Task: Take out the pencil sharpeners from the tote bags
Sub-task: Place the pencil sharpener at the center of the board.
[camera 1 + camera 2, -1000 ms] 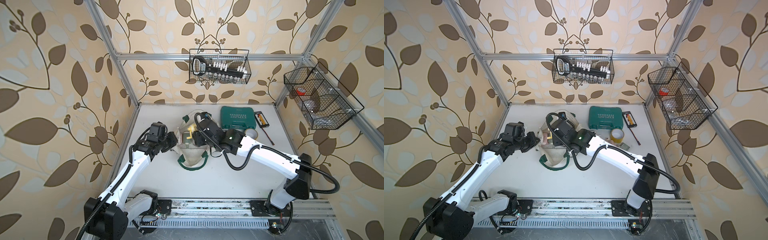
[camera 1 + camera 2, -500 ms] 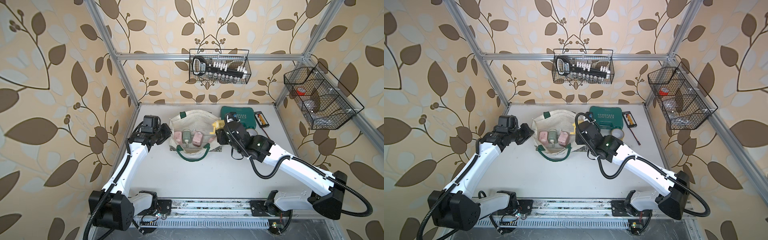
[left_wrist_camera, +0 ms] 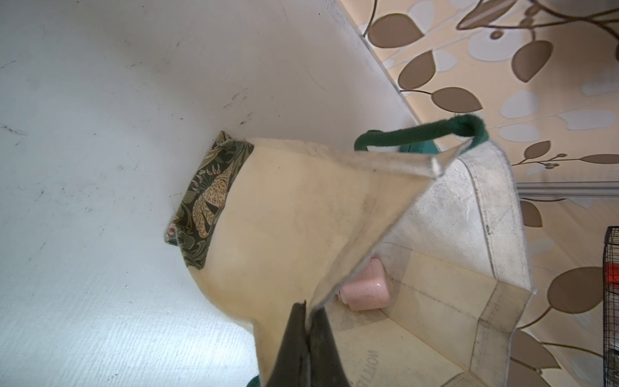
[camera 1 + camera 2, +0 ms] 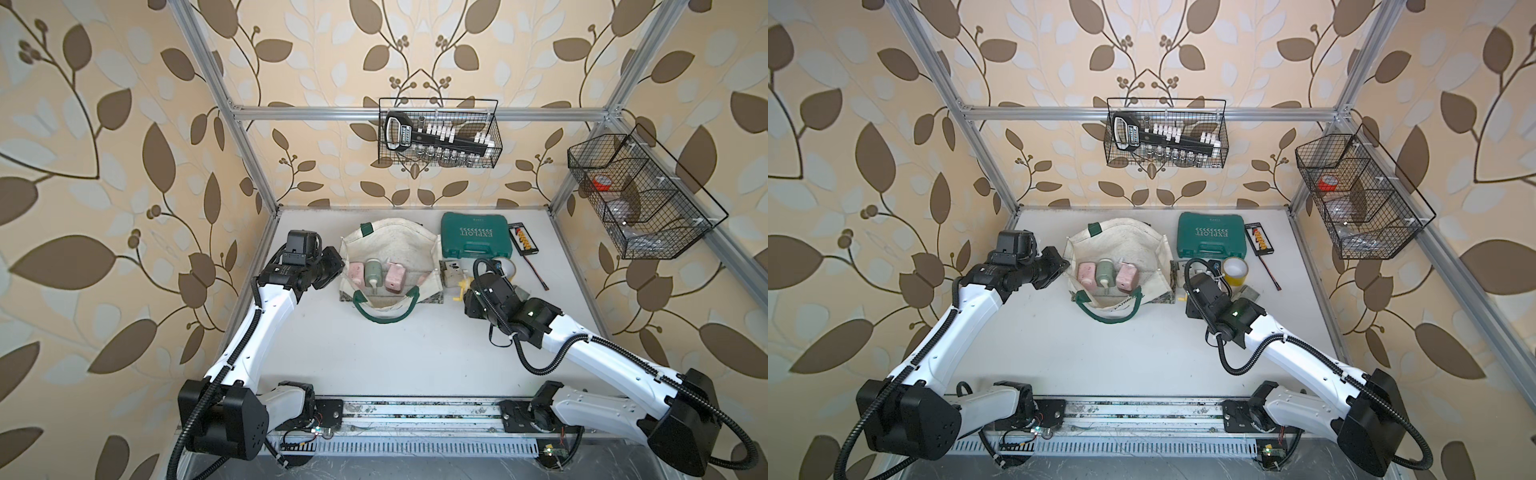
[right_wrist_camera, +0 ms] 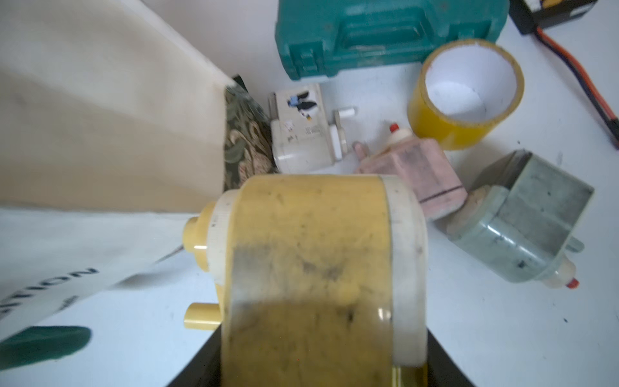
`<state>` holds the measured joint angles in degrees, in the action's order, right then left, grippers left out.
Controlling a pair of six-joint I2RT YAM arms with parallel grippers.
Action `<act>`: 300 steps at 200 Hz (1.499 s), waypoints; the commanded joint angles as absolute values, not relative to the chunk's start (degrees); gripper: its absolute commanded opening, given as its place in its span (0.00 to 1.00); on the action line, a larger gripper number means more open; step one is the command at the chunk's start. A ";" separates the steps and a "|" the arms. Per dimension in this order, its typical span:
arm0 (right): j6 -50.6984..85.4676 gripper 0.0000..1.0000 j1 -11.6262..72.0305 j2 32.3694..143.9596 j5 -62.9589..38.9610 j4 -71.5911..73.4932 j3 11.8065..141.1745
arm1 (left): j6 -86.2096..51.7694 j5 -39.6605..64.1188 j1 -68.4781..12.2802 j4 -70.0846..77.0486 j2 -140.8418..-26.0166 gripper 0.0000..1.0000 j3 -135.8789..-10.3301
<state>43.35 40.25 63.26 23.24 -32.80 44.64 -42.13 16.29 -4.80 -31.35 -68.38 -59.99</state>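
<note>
- Tote bag (image 4: 390, 243): cream canvas with green handles and a patterned bottom band. It lies toward the back of the counter (image 4: 415, 353), its mouth gaping wide in both top views.
- Left end effector (image 3: 310, 313): fully closed, pinching the bag's rim on its own side and holding the mouth open.
- Right end effector (image 4: 467, 293): jaws partly apart, clamped across the body of the yellow sharpener (image 5: 311, 251). This item is outside the bag, just beside its patterned corner. It is held clear of the counter.
- Inside the bag, in a row: first pink sharpener (image 4: 356, 270), green sharpener (image 4: 372, 271), second pink sharpener (image 4: 395, 277).
- Already out, clustered near the right end effector: cream sharpener (image 5: 301, 137), dusty-pink sharpener (image 5: 412, 171), pale green sharpener (image 5: 522, 228).
- Not task items: yellow tape roll (image 5: 465, 90) and teal tool case (image 5: 385, 33), both close to the cluster.
- Handling, sharpeners: probably rigid hard plastic, light for their bulk and not fragile. The smooth rounded faces may slip. Best taken across the two flat sides of the body, not by the crank or the small knobs, which could turn or let the body swing.
- Handling, bag: soft cloth that likely sags shut if the rim is let go, so it needs a hold during each reach.
</note>
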 commanded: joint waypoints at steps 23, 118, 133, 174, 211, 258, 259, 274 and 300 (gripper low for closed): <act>47.31 0.40 40.48 63.68 18.53 -30.93 37.54 | -41.40 17.49 -4.53 -30.72 -69.43 0.00 -60.29; 52.26 0.42 47.81 76.05 19.46 -22.73 33.82 | -39.99 17.40 -4.53 -32.08 -69.54 0.00 -61.38; 52.08 0.42 47.80 76.45 19.72 -22.59 33.74 | -39.98 17.41 -4.48 -31.97 -69.43 0.00 -61.13; 51.80 0.48 47.79 78.14 19.27 -22.42 33.90 | -40.03 17.58 -4.48 -31.64 -69.04 0.00 -60.30; 51.52 0.53 47.80 78.65 19.29 -22.54 34.63 | -39.89 17.26 -4.48 -31.82 -68.58 0.00 -59.90; 50.33 0.71 47.80 77.30 19.96 -25.37 37.28 | -39.99 17.31 -4.50 -31.83 -68.39 0.00 -59.94; 50.26 0.71 47.76 77.24 19.95 -25.52 37.45 | -39.99 17.31 -4.49 -31.82 -68.38 0.00 -59.94; 49.37 0.78 47.73 75.93 20.45 -27.44 39.36 | -40.04 17.33 -4.48 -31.69 -68.30 0.00 -59.77; 48.09 0.84 47.76 73.23 22.62 -31.60 43.69 | -40.00 17.84 -4.48 -31.47 -68.20 0.00 -59.37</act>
